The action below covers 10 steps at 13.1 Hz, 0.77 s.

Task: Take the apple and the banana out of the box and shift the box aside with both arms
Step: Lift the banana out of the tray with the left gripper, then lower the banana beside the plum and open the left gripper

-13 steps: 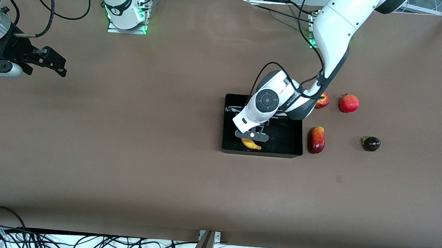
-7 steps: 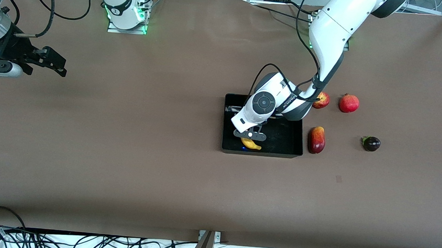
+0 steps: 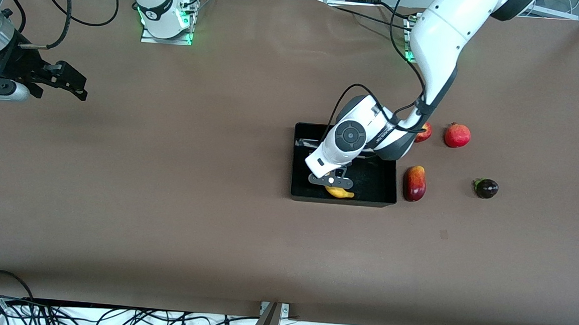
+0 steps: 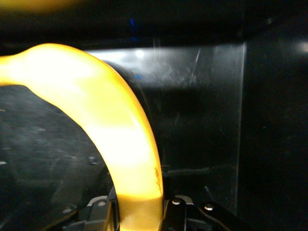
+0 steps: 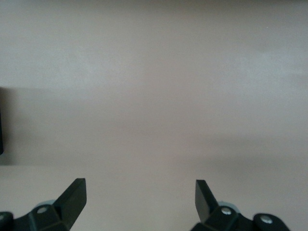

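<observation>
Gripping a yellow banana (image 3: 340, 192) between its closed fingers, the left gripper (image 3: 329, 181) sits low inside the black box (image 3: 383, 188), at the box's wall nearest the front camera. Just beside the box, toward the left arm's end of the table, lies a red mango (image 3: 415, 183); a dark purple fruit (image 3: 486, 188) lies well apart from it. Farther from the camera sit the red apple (image 3: 424, 132), partly hidden, and a pomegranate (image 3: 457, 135). The right gripper (image 3: 70, 85) waits, fingers (image 5: 72, 198) spread, over bare table (image 3: 191, 202). No writing is legible.
</observation>
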Available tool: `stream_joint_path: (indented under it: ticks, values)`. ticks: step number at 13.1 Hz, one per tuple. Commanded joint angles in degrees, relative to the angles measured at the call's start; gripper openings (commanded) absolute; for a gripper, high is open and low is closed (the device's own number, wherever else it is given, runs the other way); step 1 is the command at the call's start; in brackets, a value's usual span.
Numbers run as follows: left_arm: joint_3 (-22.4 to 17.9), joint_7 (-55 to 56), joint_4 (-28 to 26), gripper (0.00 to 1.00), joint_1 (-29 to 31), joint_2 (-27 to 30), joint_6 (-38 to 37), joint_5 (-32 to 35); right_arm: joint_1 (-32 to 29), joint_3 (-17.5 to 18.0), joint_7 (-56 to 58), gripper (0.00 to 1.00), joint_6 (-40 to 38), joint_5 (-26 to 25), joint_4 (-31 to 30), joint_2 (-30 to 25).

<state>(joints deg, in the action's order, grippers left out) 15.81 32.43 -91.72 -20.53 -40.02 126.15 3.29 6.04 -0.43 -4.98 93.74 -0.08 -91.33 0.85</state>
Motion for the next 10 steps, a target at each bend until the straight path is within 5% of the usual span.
stream_joint_path:
  ticks: [1,6,10]
  values:
    - [-0.2,-2.6,-0.5,0.00,3.6,7.4,-5.2,0.7,0.0,0.3,-0.6,1.00,-0.8,-0.6,0.8,0.0]
    - [-0.5,-21.7,9.4,0.00,16.2,10.3,-26.6,0.8,0.0,0.2,-0.6,1.00,-0.9,-0.6,0.8,0.0]
    - [-0.8,-40.0,5.9,0.00,24.7,6.8,-29.7,9.1,0.0,0.3,-0.6,1.00,-0.8,-0.6,0.8,0.0]
